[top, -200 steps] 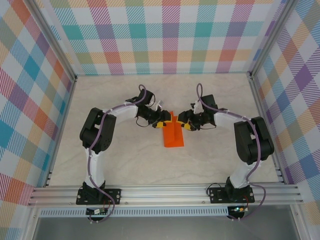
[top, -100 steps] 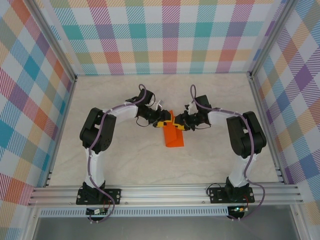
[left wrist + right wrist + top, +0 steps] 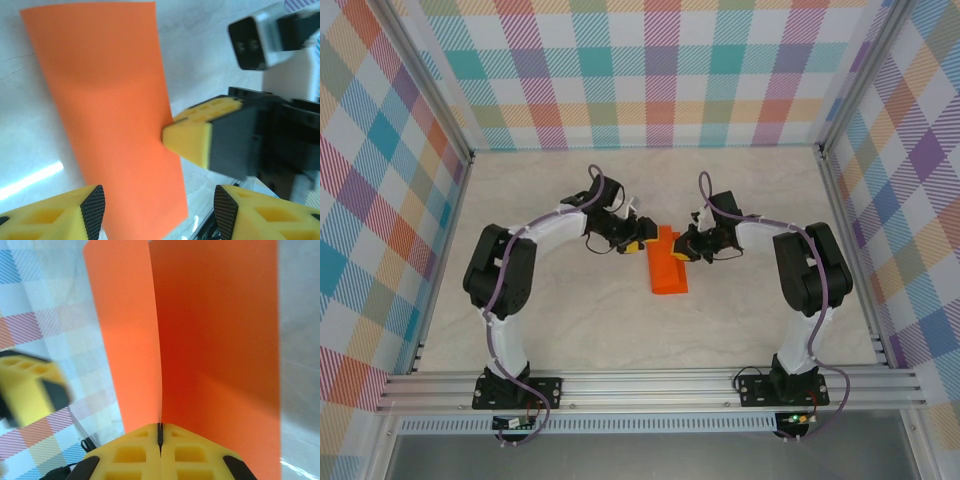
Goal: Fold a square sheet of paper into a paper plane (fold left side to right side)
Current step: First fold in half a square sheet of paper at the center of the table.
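Orange square sheet of paper (image 3: pixel 667 275) sits mid-fold, the right claw (image 3: pixel 160 435) pinched shut on it. The left claw (image 3: pixel 639 243) gapes empty; pressing the crease likely comes next.

a robot lab test cell: a pale marbled worktop (image 3: pixel 570 330) is boxed in on three sides by bright plaid panels (image 3: pixel 660 70) and framed with bare aluminium rails (image 3: pixel 650 385). two cabled robot arms, the left arm (image 3: pixel 502 272) and the right arm (image 3: pixel 815 275), are bolted to the rail along the bottom of the frame.
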`<state>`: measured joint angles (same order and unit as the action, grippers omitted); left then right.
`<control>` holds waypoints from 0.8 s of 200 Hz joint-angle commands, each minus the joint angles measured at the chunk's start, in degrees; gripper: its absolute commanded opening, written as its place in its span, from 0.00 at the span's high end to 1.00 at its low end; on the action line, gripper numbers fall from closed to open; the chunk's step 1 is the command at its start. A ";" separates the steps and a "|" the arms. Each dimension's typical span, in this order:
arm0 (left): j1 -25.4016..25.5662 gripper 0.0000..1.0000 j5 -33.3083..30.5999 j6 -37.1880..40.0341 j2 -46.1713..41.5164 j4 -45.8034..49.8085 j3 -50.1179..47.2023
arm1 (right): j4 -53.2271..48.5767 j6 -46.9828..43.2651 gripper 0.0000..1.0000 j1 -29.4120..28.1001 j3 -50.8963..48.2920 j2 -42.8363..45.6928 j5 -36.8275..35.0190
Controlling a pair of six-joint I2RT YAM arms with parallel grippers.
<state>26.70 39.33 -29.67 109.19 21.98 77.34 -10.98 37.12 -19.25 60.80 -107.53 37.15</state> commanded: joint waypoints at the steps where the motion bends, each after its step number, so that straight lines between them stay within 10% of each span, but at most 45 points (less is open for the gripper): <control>1: -0.11 0.38 -5.33 -1.96 -3.45 3.39 -3.08 | -3.15 -2.57 1.00 -0.31 0.51 2.30 -3.39; 160: 6.57 0.49 -8.65 -7.95 9.77 1.05 4.01 | -5.00 -3.96 1.00 -0.35 -0.02 0.37 -7.47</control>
<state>32.10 31.73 -36.73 117.16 22.15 79.35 -14.66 34.96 -19.25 60.77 -107.09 30.37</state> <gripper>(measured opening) 0.527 0.045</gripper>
